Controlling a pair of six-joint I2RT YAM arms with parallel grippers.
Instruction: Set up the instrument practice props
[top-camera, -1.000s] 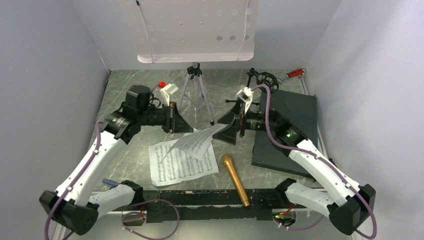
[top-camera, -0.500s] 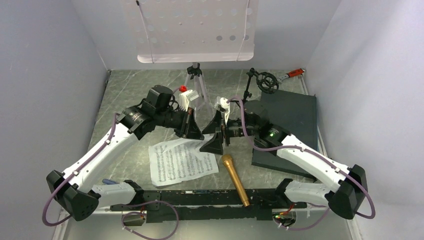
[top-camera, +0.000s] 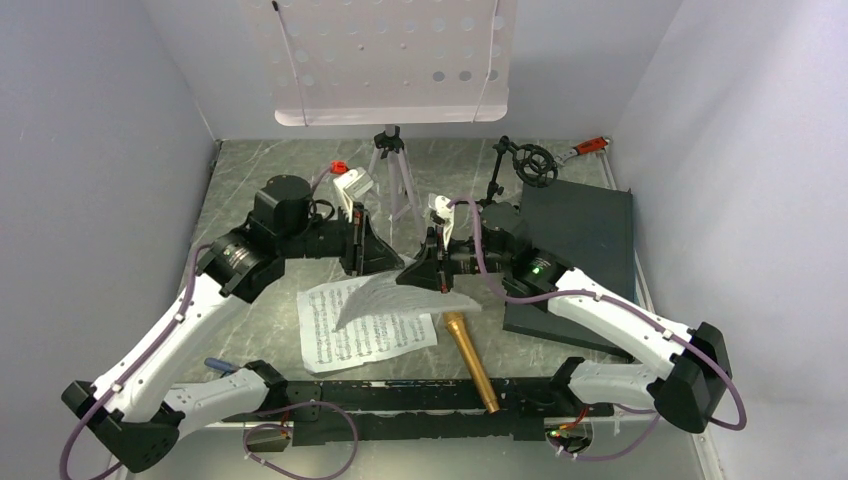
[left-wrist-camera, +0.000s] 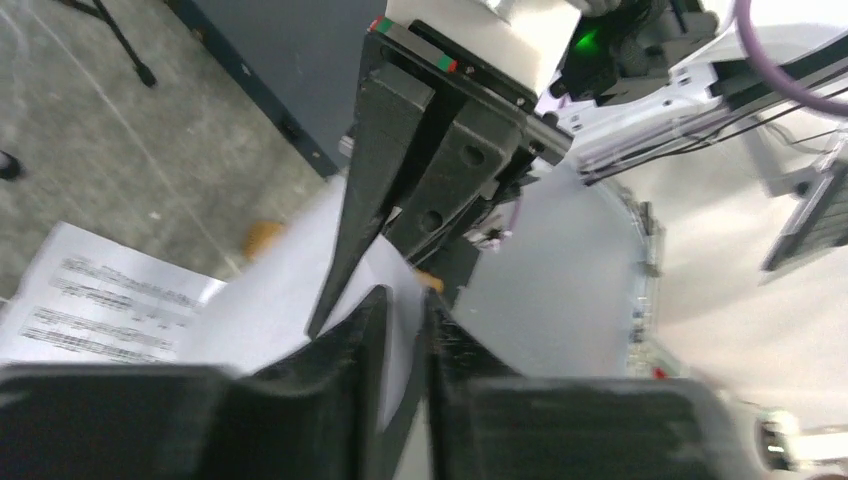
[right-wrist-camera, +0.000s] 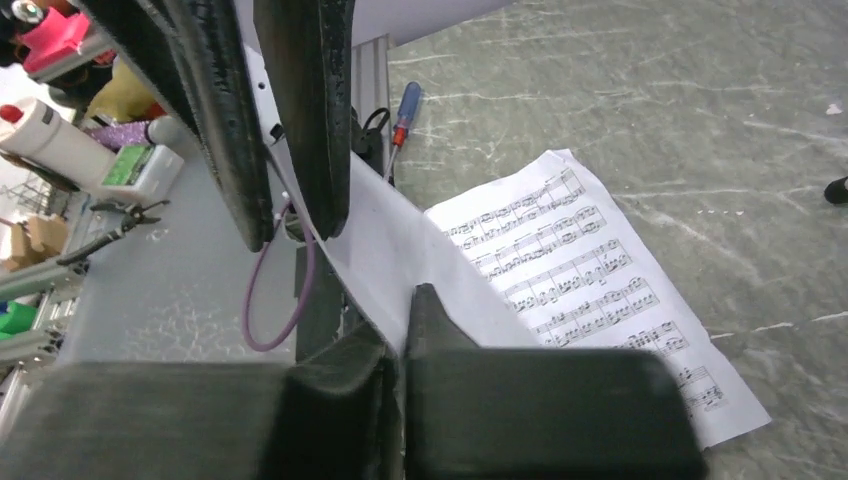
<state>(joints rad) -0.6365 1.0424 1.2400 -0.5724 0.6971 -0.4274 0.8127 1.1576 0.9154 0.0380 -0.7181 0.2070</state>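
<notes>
Item count on the desk (top-camera: 255, 170), top and wrist views.
Lilac music stand (top-camera: 390, 60): 1. Music sheets (top-camera: 360, 338): 2, counting the raised sheet (top-camera: 395, 298). Gold microphone (top-camera: 470, 358): 1. Black tripod mic stand (top-camera: 535, 163) with ring mount: 1. Dark grey slab (top-camera: 585, 235): 1. Red-handled wrench (top-camera: 590, 146): 1. Blue-handled screwdriver (right-wrist-camera: 405, 108): 1. Robot arms: 2, left arm (top-camera: 200, 300) and right arm (top-camera: 610, 310).

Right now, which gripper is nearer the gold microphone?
Right. The right gripper, pinching a music sheet, hangs just beyond the gold microphone; the left gripper is farther back-left.
</notes>
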